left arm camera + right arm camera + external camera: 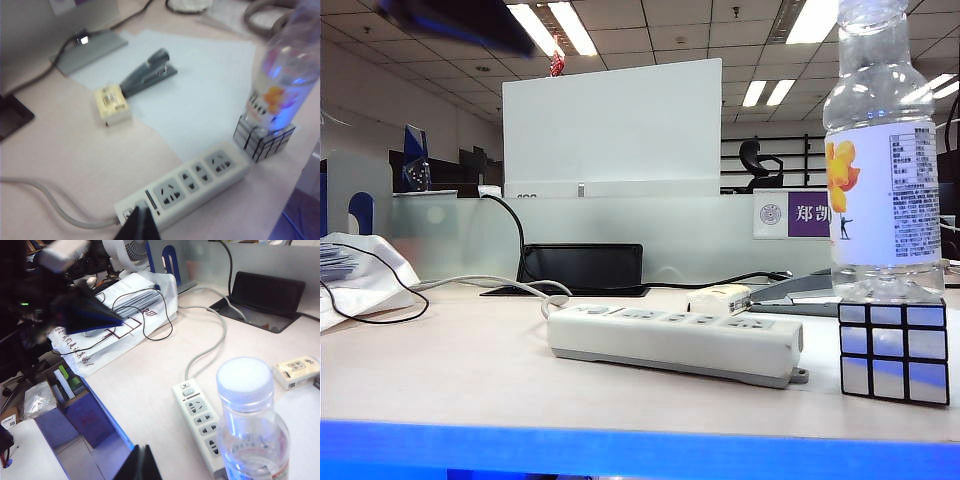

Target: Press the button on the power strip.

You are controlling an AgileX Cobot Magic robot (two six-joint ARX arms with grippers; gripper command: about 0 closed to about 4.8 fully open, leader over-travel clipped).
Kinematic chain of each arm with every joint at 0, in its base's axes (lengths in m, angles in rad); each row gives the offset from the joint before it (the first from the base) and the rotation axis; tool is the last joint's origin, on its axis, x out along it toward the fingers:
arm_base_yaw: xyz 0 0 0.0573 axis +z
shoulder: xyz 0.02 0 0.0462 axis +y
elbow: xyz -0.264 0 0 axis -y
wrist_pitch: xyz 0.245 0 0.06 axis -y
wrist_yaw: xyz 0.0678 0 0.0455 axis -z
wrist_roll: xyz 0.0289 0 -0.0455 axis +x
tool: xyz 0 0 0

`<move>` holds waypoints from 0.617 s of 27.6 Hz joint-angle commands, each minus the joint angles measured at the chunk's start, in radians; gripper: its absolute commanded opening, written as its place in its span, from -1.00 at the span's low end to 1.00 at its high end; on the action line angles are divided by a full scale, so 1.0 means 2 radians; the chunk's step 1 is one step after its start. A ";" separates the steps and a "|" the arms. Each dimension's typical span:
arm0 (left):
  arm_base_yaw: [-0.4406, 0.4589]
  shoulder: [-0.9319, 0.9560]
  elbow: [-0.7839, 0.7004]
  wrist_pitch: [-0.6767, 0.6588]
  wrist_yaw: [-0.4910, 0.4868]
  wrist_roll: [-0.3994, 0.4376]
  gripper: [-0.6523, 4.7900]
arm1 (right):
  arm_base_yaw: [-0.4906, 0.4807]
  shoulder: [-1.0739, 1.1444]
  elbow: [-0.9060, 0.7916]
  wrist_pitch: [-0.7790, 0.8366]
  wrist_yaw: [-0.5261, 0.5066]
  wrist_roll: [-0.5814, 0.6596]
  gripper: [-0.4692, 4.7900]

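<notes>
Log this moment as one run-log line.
left hand: shut, raised, off to the side of small pale button | long white plastic power strip: flat on table | right hand: shut, raised

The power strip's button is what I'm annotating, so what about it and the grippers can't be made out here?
- Button: left wrist view, the left gripper tip covers it; exterior view, too small on the power strip.
- On or off state: small and blurred in every view.
- Left gripper: only a dark tip at the frame edge, opening unreadable.
- Right gripper: right wrist view, cut off likewise.
- Exterior view: one blurred arm at the top edge.
</notes>
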 commanded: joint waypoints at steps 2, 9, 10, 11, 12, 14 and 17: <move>-0.001 -0.094 -0.050 0.007 -0.030 -0.025 -0.78 | 0.000 -0.006 0.002 0.030 0.011 -0.011 -0.82; 0.000 -0.308 -0.158 0.002 -0.135 -0.072 -0.78 | 0.000 -0.023 -0.030 0.092 0.037 -0.008 -0.82; 0.000 -0.335 -0.171 0.002 -0.152 -0.078 -0.78 | 0.000 -0.028 -0.038 0.102 0.037 -0.004 -0.82; 0.000 -0.357 -0.180 0.000 -0.166 -0.081 -0.78 | 0.000 -0.034 -0.050 0.117 0.037 0.006 -0.82; 0.000 -0.380 -0.189 -0.001 -0.177 -0.082 -0.78 | 0.000 -0.039 -0.060 0.129 0.037 0.014 -0.82; 0.000 -0.423 -0.204 0.013 -0.194 -0.087 -0.78 | 0.000 -0.052 -0.082 0.155 0.037 0.035 -0.82; 0.000 -0.483 -0.219 0.008 -0.225 -0.131 -0.78 | 0.000 -0.084 -0.125 0.198 0.044 0.065 -0.82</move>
